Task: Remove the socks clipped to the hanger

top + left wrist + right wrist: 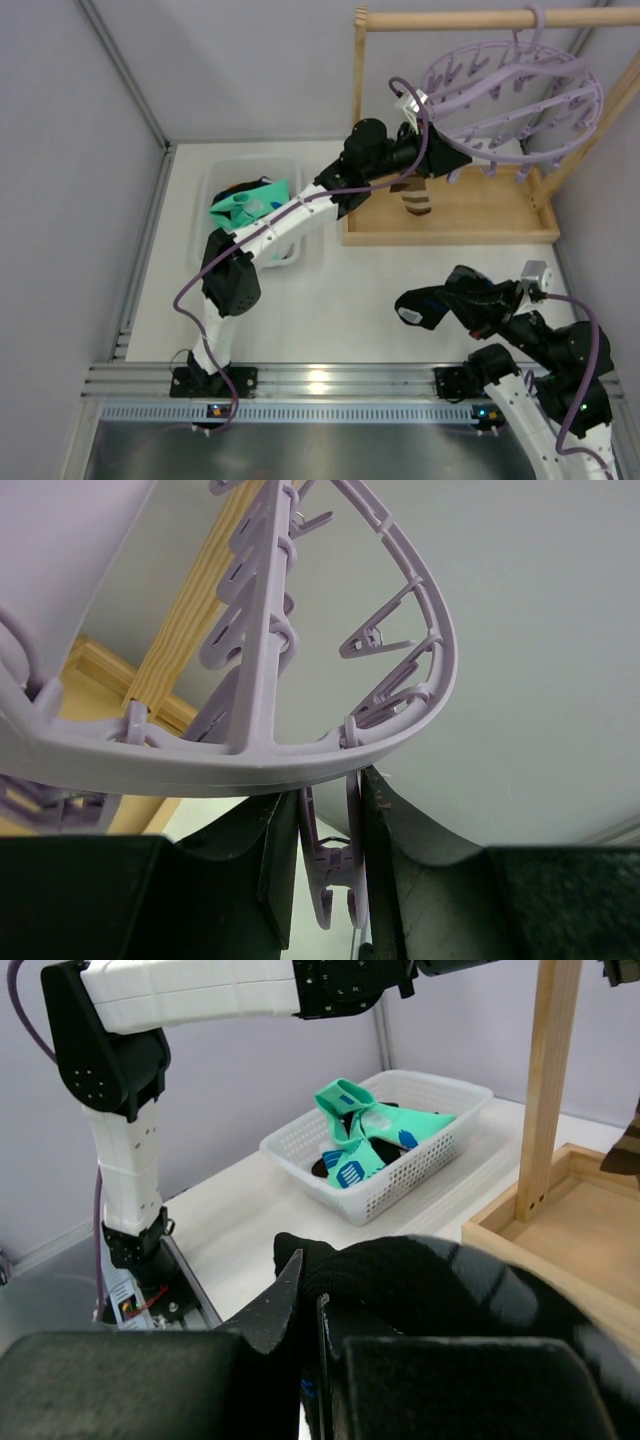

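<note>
The lavender hanger (pixel 520 95) hangs by its hook from a wooden rail. My left gripper (pixel 452 163) is at the ring's near-left rim. In the left wrist view the left gripper (pixel 328 810) is shut on a dangling lavender clip (pixel 335 875) just under the ring (pixel 250 750). A brown striped sock (pixel 415 203) hangs below that spot. My right gripper (pixel 445 300) is high over the table, shut on a black sock (pixel 412 312). In the right wrist view the black sock (pixel 440 1270) drapes over the right gripper (pixel 312 1290). Teal socks (pixel 245 205) lie in the basket.
A white mesh basket (pixel 285 170) stands at the back left and shows in the right wrist view (pixel 300 1150). The wooden frame has a rail (pixel 470 18), a post (pixel 548 1080) and a tray base (pixel 480 215) under the hanger. A metal rail runs along the near edge.
</note>
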`<state>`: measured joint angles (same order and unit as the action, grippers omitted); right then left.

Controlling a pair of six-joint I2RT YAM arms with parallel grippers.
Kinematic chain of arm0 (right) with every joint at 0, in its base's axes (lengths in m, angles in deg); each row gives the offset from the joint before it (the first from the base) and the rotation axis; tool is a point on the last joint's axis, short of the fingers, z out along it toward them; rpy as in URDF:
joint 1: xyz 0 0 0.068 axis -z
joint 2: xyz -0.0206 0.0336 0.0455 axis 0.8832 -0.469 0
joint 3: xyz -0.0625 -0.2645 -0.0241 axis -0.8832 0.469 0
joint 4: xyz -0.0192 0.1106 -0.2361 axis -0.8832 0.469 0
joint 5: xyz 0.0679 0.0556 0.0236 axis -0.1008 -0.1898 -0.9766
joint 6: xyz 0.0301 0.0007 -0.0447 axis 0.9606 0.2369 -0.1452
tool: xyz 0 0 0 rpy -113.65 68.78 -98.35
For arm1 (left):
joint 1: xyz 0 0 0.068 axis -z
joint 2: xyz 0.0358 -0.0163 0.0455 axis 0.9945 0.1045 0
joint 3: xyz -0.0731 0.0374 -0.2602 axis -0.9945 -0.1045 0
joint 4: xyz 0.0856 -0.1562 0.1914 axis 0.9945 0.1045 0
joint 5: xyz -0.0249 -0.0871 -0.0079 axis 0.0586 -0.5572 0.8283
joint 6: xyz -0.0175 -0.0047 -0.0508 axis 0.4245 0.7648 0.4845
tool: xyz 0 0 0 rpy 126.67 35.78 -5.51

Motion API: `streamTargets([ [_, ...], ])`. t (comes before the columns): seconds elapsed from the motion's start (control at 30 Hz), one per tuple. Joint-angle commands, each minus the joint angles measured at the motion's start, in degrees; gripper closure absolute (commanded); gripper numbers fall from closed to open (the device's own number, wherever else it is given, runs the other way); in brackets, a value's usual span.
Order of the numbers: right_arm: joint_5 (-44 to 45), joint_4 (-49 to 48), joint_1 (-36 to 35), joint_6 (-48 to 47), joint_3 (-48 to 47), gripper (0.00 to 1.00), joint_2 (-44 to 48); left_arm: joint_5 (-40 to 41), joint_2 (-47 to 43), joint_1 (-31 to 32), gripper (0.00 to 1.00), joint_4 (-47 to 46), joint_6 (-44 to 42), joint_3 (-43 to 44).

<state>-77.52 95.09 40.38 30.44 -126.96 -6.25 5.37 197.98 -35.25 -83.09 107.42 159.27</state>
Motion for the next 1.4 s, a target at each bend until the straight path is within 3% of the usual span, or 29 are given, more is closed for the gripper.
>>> streamTargets([
  [0.0, -3.20, 0.29, -0.59, -1.44, -1.01, 1.00, -1.18, 0.25, 0.55, -0.15, 1.00, -3.64, 0.09, 2.33],
  [0.03, -2.68, 0.21, -0.67, -1.44, -0.83, 1.00, -1.35, -0.01, 0.63, -0.15, 0.96, -3.64, 0.27, 2.07],
  [0.1, -1.63, -0.06, -0.67, -1.44, -0.74, 1.00, -1.18, -0.19, 0.29, -0.15, 0.70, -3.64, 0.53, 0.76],
  [0.17, 0.92, 0.12, -0.59, -1.62, -1.00, 1.00, -1.09, -0.27, -0.07, 0.03, 0.55, -3.64, 0.18, -0.30],
  [0.4, 12.60, 3.81, -0.67, -2.50, -2.41, 1.00, -2.94, 2.00, -5.85, 0.99, 0.49, -3.73, -2.80, -11.09],
  [0.47, 13.32, 3.72, -0.67, -2.59, -2.76, 1.00, -3.46, 3.32, -7.71, 0.99, 0.30, -3.64, -4.03, -15.48],
  [0.67, 13.94, 3.02, -0.59, -3.38, -2.41, 1.00, -6.71, 7.54, -15.88, 0.99, 0.06, -3.55, -8.68, -25.16],
  [0.77, 12.97, 1.62, -0.67, -3.73, -1.98, 1.00, -9.43, 12.19, -21.59, 0.91, 0.02, -3.38, -11.23, -34.02],
  [0.83, 11.57, 0.39, -0.67, -3.90, -1.89, 1.00, -11.97, 17.62, -26.60, 0.91, 0.02, 1.96, -13.08, -36.51],
  [0.93, 8.15, -4.17, -0.59, -2.77, -2.15, 1.00, -15.84, 35.71, -31.96, 0.12, 0.02, 17.14, -15.20, -38.01],
  [0.97, 6.74, -6.02, -0.59, -1.89, -1.89, 1.00, -17.08, 37.15, -34.32, -0.84, 0.02, 20.49, -14.15, -38.62],
  [1.1, -3.70, -23.20, -0.67, 5.65, -0.83, 1.00, -29.34, 42.60, -43.29, -12.15, 0.02, 35.17, -8.62, -42.92],
  [1.17, -3.91, -28.95, -1.11, 7.08, -1.79, 1.00, -34.29, 51.09, -49.71, -14.47, 0.02, 38.88, -8.17, -44.95],
  [1.37, 3.47, -33.81, -14.63, -0.03, -16.71, 1.00, -56.26, 60.01, -62.28, -16.23, 0.02, 48.82, -12.20, -43.29],
])
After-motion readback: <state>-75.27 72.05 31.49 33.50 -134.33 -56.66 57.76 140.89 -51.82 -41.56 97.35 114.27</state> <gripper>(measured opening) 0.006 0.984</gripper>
